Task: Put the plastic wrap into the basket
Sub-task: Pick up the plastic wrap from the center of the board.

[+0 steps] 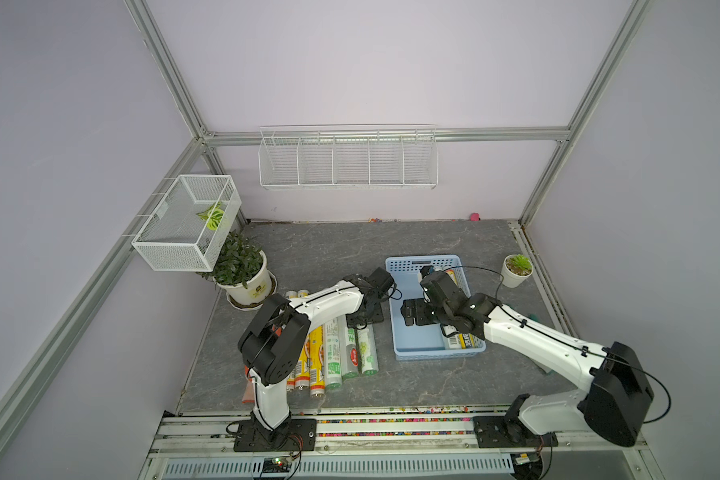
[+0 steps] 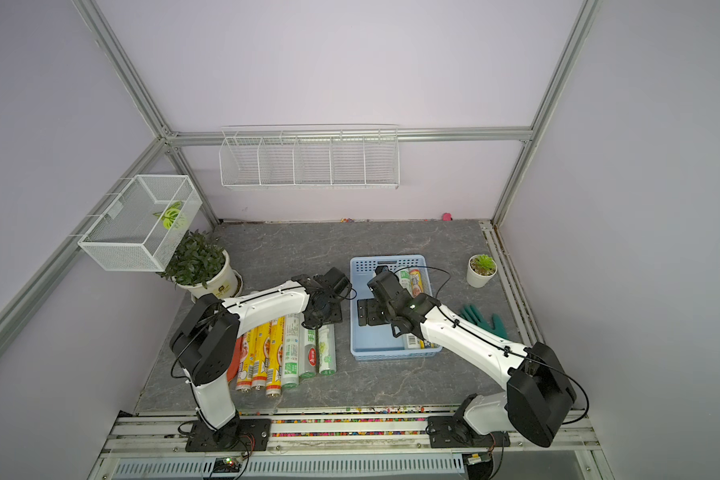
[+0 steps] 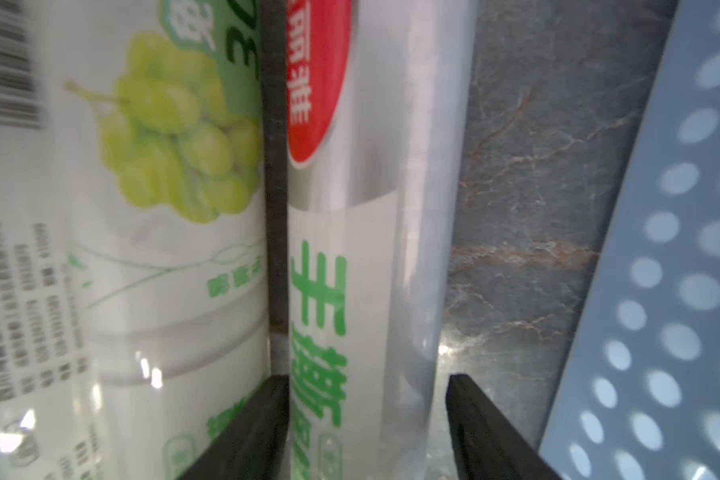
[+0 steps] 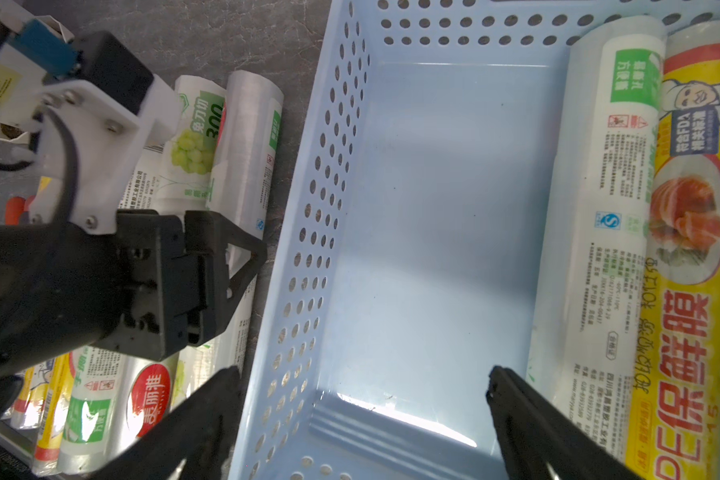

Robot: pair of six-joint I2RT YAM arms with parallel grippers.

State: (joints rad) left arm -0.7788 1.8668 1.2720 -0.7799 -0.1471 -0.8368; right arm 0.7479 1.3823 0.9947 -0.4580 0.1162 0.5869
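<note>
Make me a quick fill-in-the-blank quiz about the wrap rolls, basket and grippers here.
The basket holds ___ rolls.
Outside it, ___ rolls lie on the table.
The left gripper straddles the whitish-clear roll nearest the ___.
The right gripper, over the basket, has its jaws ___.
Missing words: two; six; basket; open.

On yellow roll inside basket: "FDA", "保鲜膜". On grape-print roll just outside basket: "300". On red-oval roll, also outside basket: "美丽雅", "手撕".
</note>
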